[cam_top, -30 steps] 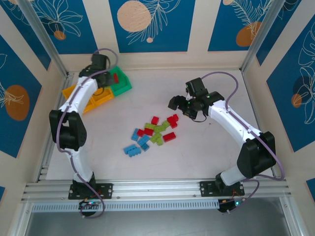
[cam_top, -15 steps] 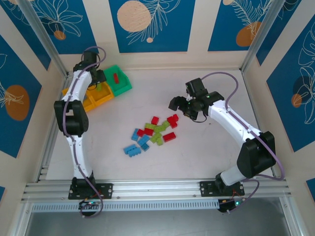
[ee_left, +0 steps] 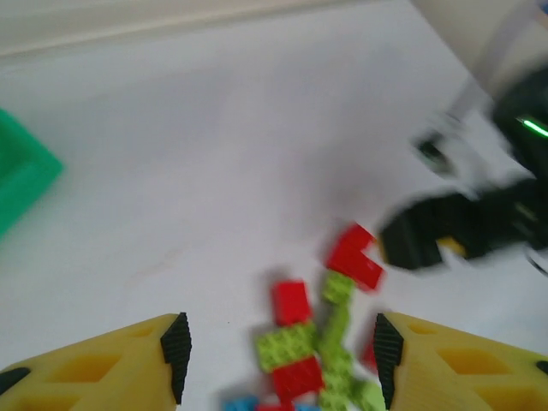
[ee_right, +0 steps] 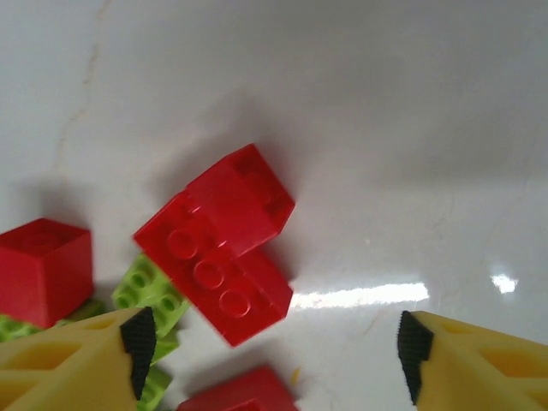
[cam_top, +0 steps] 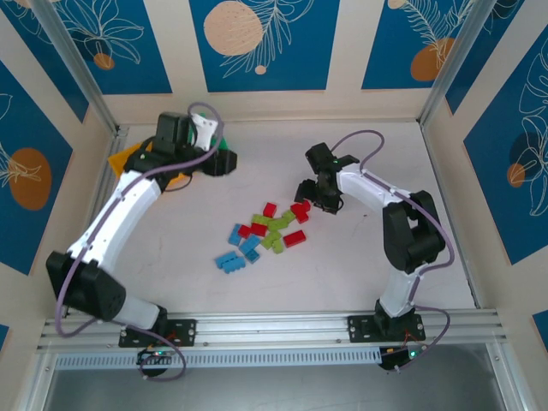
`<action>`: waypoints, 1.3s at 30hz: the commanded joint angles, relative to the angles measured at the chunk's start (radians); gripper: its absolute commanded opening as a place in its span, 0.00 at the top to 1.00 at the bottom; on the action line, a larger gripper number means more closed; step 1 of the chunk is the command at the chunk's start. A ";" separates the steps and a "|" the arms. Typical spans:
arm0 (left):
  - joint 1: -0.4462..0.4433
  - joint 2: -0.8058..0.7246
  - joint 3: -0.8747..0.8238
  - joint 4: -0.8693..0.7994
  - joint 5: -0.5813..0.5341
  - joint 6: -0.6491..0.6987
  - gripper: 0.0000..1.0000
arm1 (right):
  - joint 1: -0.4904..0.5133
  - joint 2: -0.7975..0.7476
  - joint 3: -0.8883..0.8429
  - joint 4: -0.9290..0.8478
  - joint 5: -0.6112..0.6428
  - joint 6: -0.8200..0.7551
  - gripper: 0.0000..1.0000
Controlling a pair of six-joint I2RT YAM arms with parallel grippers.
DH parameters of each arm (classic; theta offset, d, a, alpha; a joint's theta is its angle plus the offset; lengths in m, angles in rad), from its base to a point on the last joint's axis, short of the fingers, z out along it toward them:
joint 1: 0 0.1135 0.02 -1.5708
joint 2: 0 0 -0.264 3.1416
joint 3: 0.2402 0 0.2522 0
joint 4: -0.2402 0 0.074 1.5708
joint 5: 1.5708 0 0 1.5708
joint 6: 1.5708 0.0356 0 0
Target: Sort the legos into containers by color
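The legos lie in a loose pile mid-table: red, lime green, and blue ones at its near left. The containers sit at the back left, an orange-yellow bin and a green bin showing past my left arm. My left gripper hangs open and empty beside the green bin, and its wrist view looks down on the pile between its open jaws. My right gripper is low over the pile's right end, open around two joined red bricks, not touching them.
Raised walls frame the table on three sides. In the right wrist view, another red brick and lime green bricks crowd the left finger, and a third red brick lies at the bottom edge. The green bin's corner shows left.
My left arm has swung from the bins toward the table's middle and its jaws have opened. My right gripper has moved down over the red bricks, jaws a little narrower.
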 commanded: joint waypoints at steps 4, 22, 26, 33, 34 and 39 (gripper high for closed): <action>0.020 -0.094 -0.170 -0.003 0.114 0.125 0.38 | -0.012 0.096 0.079 0.039 -0.039 -0.041 0.28; 0.020 -0.073 -0.167 0.009 0.062 0.123 0.28 | -0.024 0.128 0.053 0.097 -0.020 0.018 0.66; 0.020 -0.092 -0.191 0.021 0.039 0.115 0.28 | -0.027 0.088 0.042 0.142 -0.039 0.019 0.72; 0.020 -0.104 -0.208 0.035 0.016 0.100 0.26 | -0.025 0.051 0.079 0.147 -0.043 0.007 0.72; 0.020 -0.107 -0.208 0.040 0.013 0.094 0.26 | -0.023 0.044 0.084 0.155 -0.051 0.003 0.72; 0.020 -0.156 -0.221 0.085 -0.057 0.040 0.25 | 0.017 -0.018 0.099 0.317 -0.171 -0.032 0.72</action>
